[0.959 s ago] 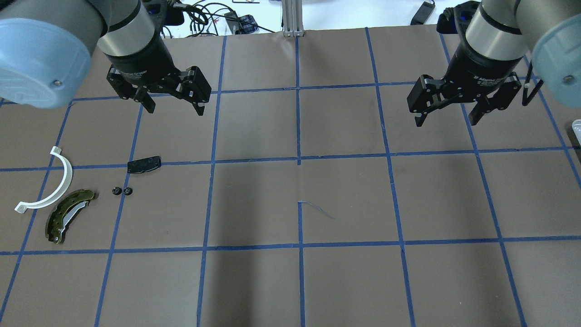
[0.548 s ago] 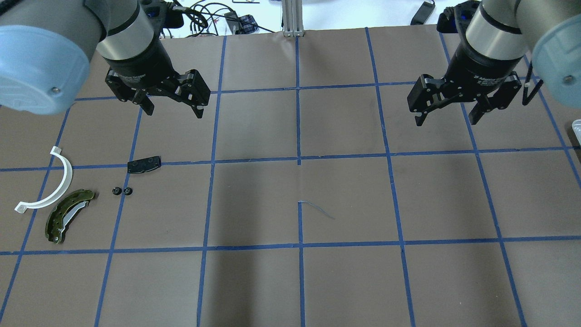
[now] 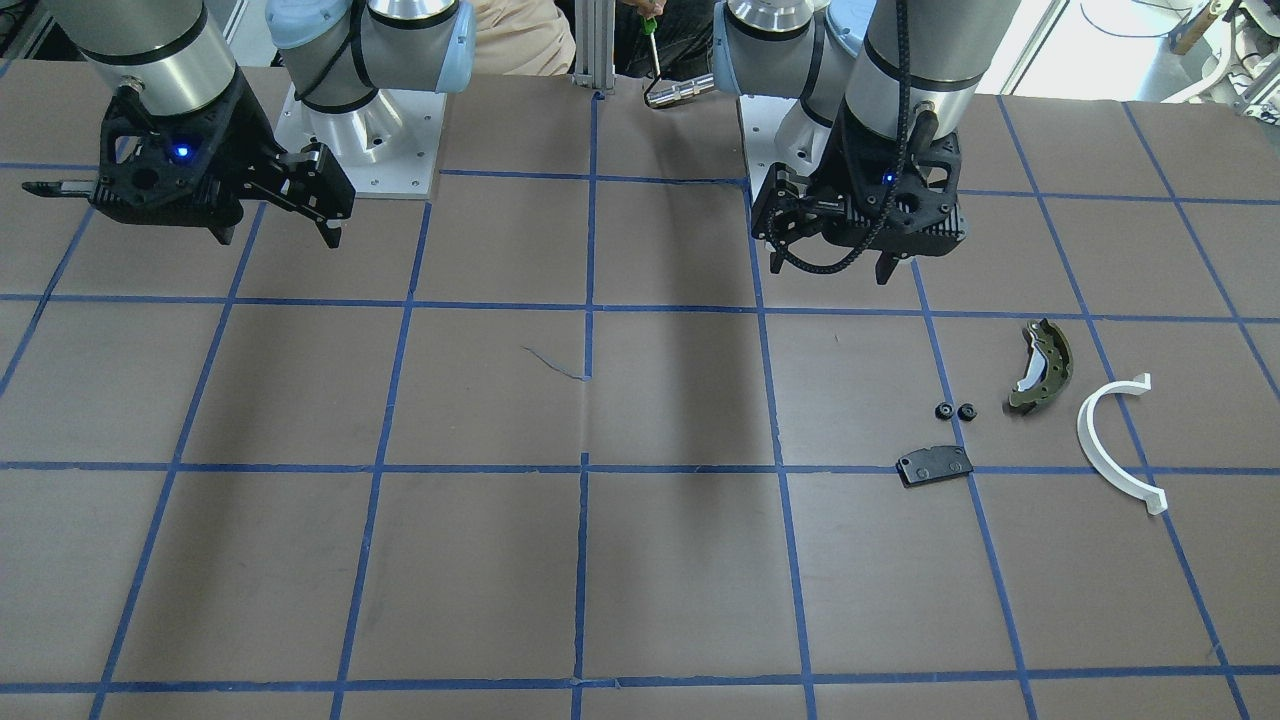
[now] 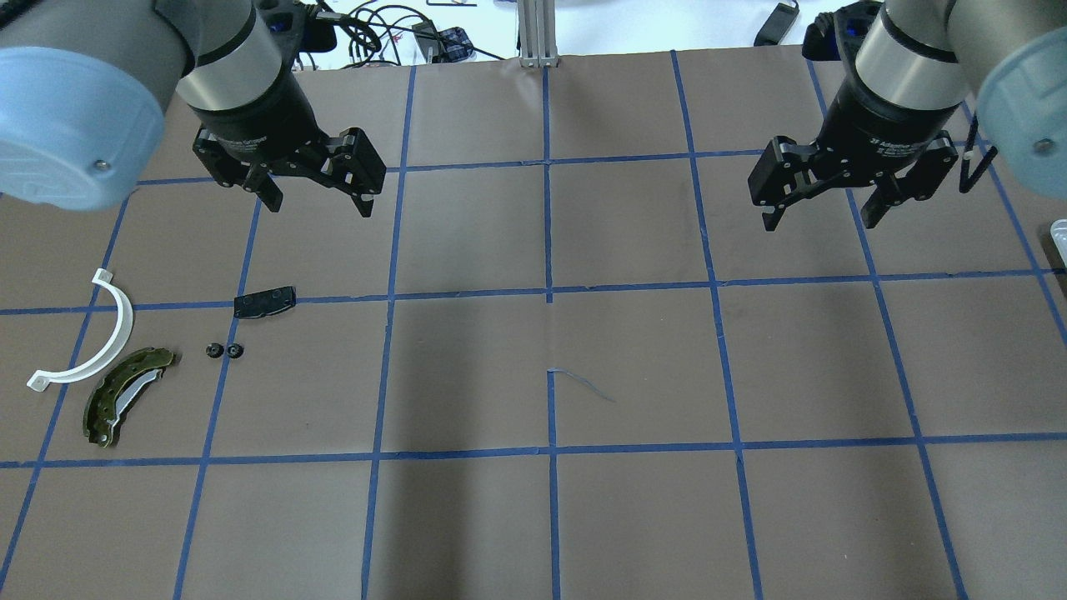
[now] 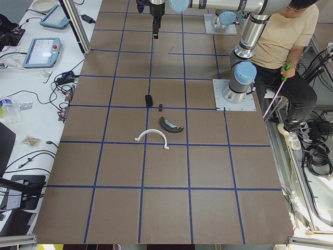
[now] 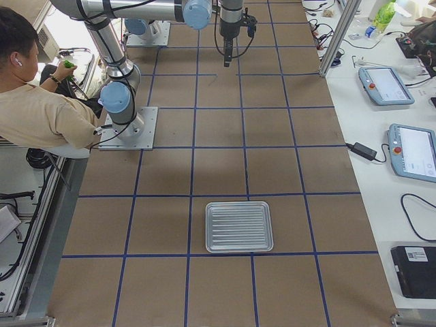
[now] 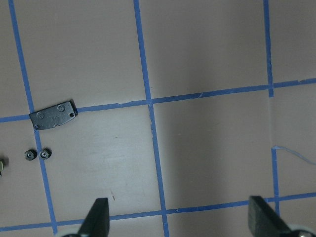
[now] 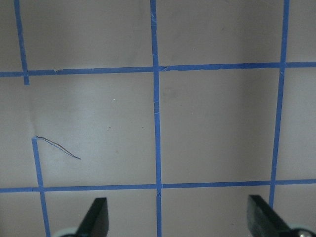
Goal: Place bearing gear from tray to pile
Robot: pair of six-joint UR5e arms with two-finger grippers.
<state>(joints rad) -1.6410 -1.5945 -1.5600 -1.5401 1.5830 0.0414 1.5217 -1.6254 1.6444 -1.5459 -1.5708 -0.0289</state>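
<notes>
Above table (image 4: 633, 517), left arm (image 4: 242, 83), right arm (image 4: 896, 83), jaws apart

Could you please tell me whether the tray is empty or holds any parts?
Empty: the tray shows only its bare ribbed floor, with nothing on it.

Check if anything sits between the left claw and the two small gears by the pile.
Nothing visible does. The left claw hangs open above bare table, and the two small gears lie uncovered. The black plate sits close beside them, apart, not across the way.

Brown table (image 4: 633, 517) carries 2 gears (image 4: 223, 351), black plate (image 4: 264, 302), brake shoe (image 4: 111, 392), white half-ring (image 4: 127, 325), metal tray (image 6: 239, 226).
</notes>
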